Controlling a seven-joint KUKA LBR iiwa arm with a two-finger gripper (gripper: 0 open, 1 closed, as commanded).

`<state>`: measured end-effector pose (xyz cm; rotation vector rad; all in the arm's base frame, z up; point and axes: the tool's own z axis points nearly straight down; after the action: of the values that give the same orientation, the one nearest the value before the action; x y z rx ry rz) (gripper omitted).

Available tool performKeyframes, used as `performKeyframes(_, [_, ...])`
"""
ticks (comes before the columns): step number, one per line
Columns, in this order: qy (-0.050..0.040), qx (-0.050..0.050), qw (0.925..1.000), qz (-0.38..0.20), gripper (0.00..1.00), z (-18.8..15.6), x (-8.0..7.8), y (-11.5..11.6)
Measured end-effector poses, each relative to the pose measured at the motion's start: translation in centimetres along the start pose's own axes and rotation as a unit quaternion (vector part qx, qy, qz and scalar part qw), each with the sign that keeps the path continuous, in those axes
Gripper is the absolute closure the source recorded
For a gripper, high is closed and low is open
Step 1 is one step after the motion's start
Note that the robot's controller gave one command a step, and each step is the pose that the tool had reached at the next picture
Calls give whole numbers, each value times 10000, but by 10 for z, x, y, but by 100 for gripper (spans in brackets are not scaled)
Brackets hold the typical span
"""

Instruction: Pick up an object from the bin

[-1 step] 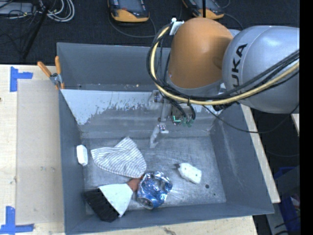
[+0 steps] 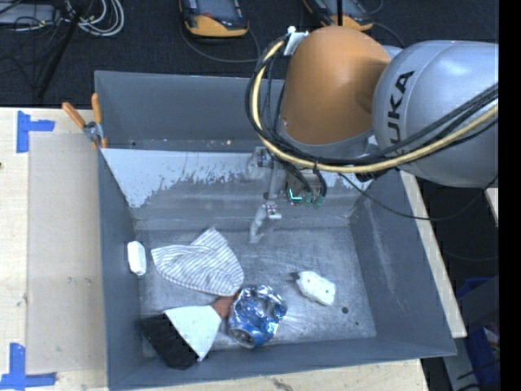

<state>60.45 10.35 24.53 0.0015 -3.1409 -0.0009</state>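
Above the bare rear floor of the bin (image 2: 383, 251): gripper (image 2: 264, 218), open or closed cannot be told. Nearest item, forward-left of it: striped cloth (image 2: 199, 265), lying crumpled. Forward-right: white lump (image 2: 316, 287). Farther forward: crumpled blue foil (image 2: 256, 314), black brush (image 2: 169, 340).

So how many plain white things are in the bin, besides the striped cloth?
2: an oblong one by the left wall, a lump right of centre. The cloth could hide more.

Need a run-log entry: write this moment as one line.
gripper | over bare bin floor, rear | nearest: striped cloth | no pick yet
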Motion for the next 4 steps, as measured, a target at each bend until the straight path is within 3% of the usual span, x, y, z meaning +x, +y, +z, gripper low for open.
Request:
performKeyframes(1, [-31, 0, 9997, -252, 0, 52, 7, 22])
performKeyframes(2, [-19, -3, 9995, -331, 0, 119, -4, 25])
performKeyframes(3, [7, 1, 9989, -474, 100, 159, 7, 32])
performKeyframes(4, [8, 0, 9989, -470, 100, 159, 7, 32])
